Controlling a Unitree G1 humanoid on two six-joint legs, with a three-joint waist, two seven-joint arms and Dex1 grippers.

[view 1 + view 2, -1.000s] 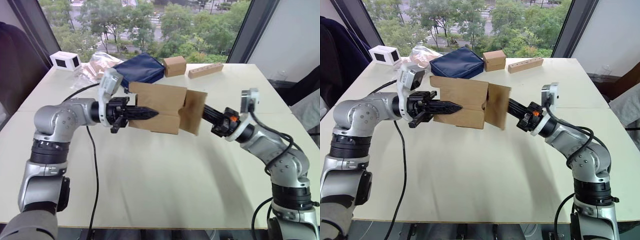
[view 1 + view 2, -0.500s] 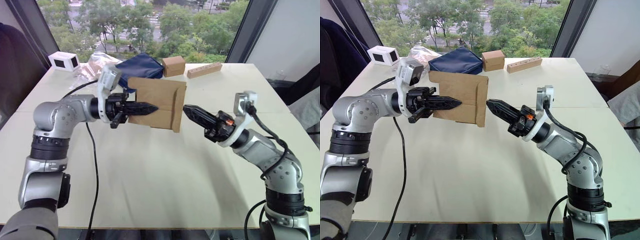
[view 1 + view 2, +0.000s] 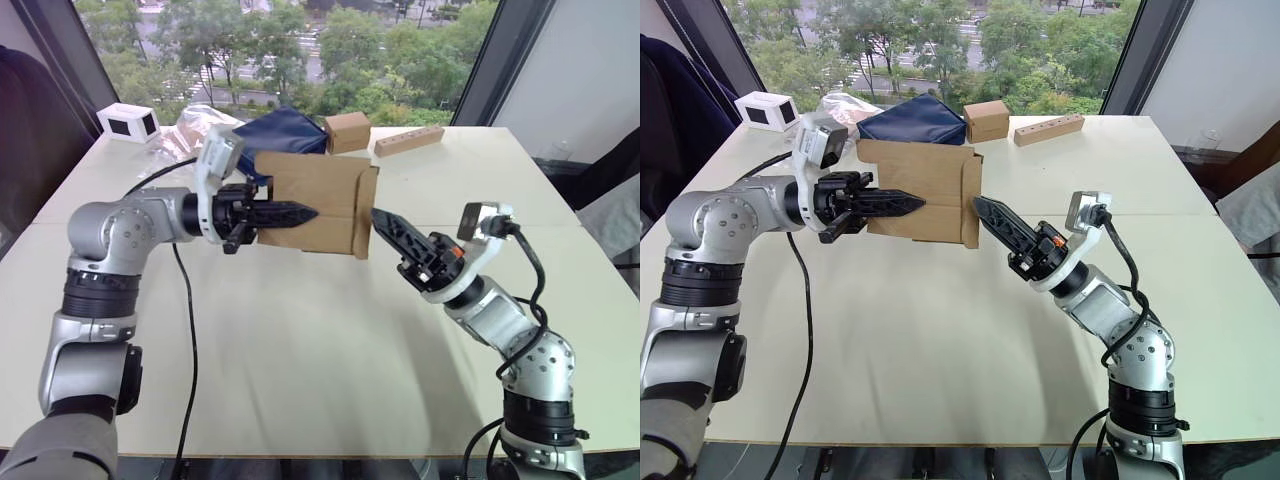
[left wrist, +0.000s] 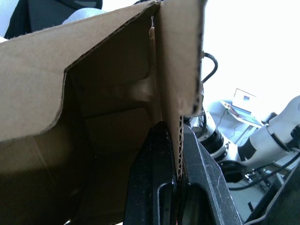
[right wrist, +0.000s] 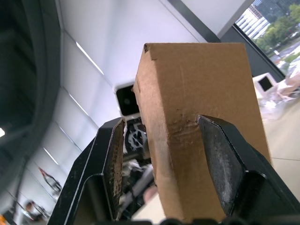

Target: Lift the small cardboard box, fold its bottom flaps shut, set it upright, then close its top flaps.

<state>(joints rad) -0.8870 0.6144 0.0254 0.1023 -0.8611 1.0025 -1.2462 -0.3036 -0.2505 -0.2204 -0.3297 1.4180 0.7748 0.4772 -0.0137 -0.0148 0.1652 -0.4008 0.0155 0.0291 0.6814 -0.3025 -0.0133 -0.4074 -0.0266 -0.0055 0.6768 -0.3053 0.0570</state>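
Pinching box (image 3: 318,200) wall, left gripper (image 4: 180,154) clamped; right gripper (image 5: 173,159) spread, straddling flap (image 5: 201,108).

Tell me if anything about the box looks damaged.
A small crease dents the small cardboard box on the face between the right gripper fingers. The left gripper pinches one wall edge.

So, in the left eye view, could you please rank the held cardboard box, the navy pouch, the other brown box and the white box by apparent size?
1. small cardboard box, nearer the camera
2. navy pouch, partly hidden
3. other brown box and white box: too alike to rank
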